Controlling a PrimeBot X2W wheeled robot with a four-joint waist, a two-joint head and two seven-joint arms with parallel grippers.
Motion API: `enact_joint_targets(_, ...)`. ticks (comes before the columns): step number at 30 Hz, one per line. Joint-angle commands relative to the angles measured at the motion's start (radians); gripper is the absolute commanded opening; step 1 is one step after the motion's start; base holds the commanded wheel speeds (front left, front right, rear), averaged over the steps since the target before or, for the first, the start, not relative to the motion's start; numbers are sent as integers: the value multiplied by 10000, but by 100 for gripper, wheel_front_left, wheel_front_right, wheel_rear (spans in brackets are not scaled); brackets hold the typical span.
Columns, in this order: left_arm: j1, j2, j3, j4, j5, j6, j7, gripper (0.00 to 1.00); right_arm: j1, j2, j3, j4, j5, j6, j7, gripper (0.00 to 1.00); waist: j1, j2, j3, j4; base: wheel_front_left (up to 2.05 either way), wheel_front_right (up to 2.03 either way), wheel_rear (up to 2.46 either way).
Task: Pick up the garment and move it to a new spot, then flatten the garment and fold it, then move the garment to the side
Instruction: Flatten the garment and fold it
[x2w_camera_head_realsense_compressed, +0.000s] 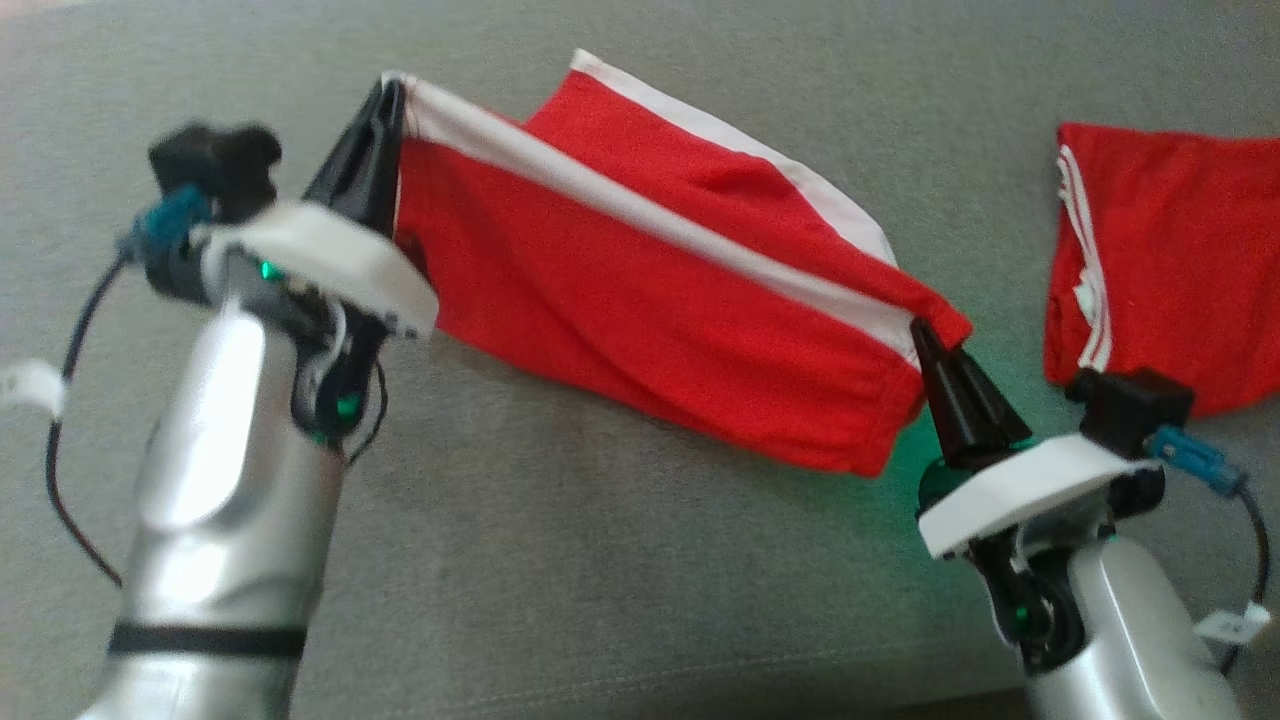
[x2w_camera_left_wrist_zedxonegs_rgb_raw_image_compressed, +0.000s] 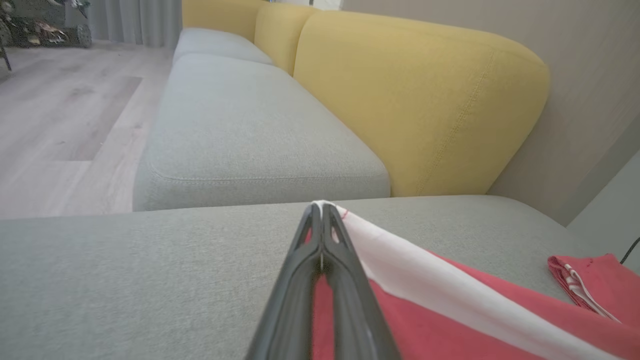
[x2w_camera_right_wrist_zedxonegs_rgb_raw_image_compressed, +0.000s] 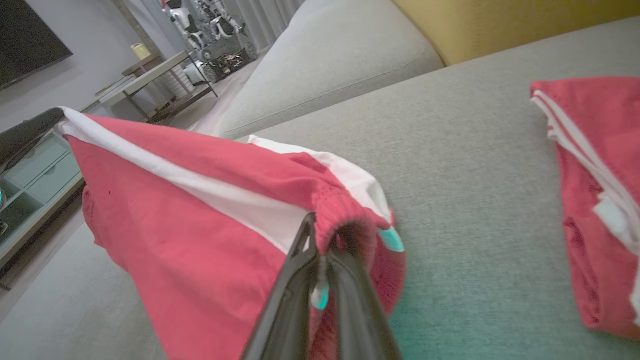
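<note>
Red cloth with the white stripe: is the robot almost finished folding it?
Not yet. Done: the red fabric garment with a white stripe is picked up. In hand: the left claw and the right claw each pinch one end, holding it stretched over the grey sofa cushion. Left: laying it flat, folding it and moving it to the side.

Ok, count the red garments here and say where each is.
2. One red garment hangs stretched between the left fingers and right fingers above the grey cushion; the other garment lies on it, at the robot's right.
</note>
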Motion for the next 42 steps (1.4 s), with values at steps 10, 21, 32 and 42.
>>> enact_joint_targets(10,-3572,257,-397,3688,-685,-222,377,0,-1846,197,660,1158,901,-7,-462,0,0,0,927,-1206,0,0,0)
enact_joint_targets(21,-4892,670,-1398,6203,-1912,-234,13,0,-2888,234,1886,2591,1886,-7,-1317,100,0,0,1318,-2200,0,0,0)
enact_joint_targets(32,-5174,1056,-2230,6648,-2585,-235,-1171,100,-2915,-317,2173,2583,1339,-7,-2252,100,0,0,1285,-1982,0,0,0)
enact_joint_targets(42,-4377,1265,-2235,5747,-1917,470,-2140,100,-1825,-874,866,1161,-215,-7,-1980,100,0,0,828,-1260,0,0,0)
